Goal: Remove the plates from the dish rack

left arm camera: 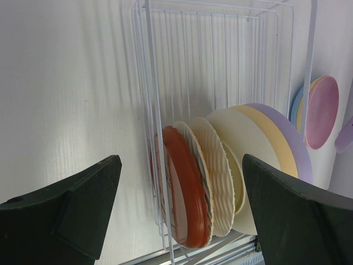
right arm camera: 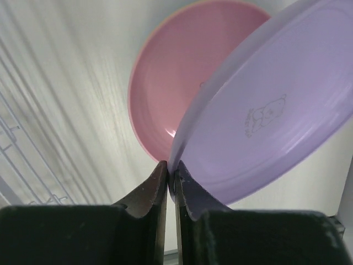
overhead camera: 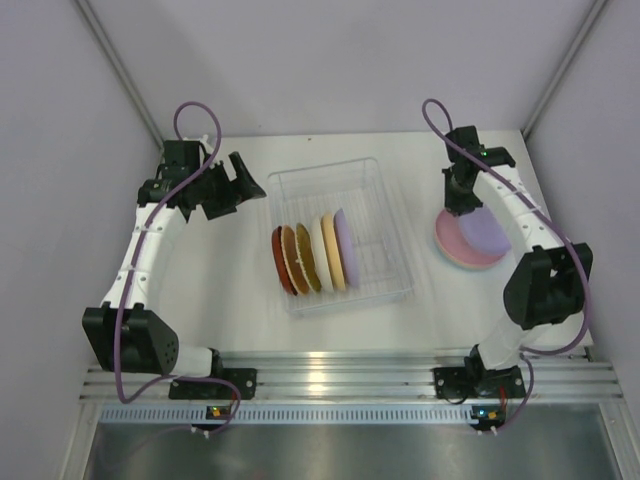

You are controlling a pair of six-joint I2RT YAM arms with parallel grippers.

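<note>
My right gripper [right arm camera: 171, 174] is pinched nearly closed on the rim of a lavender plate [right arm camera: 265, 116], held tilted over the pink plate [right arm camera: 171, 83] that lies on the surface [overhead camera: 230, 290] right of the dish rack [overhead camera: 380, 175]. My left gripper [left arm camera: 181, 161] gapes wide and empty, facing the plates [overhead camera: 312, 255] standing on edge in the rack.

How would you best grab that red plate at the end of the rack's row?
Probably by its upper rim, from straight above. The red plate stands on edge at the left end of the row in the dish rack, the next plate close beside it, so only its thin top edge is free for jaws to straddle.
</note>
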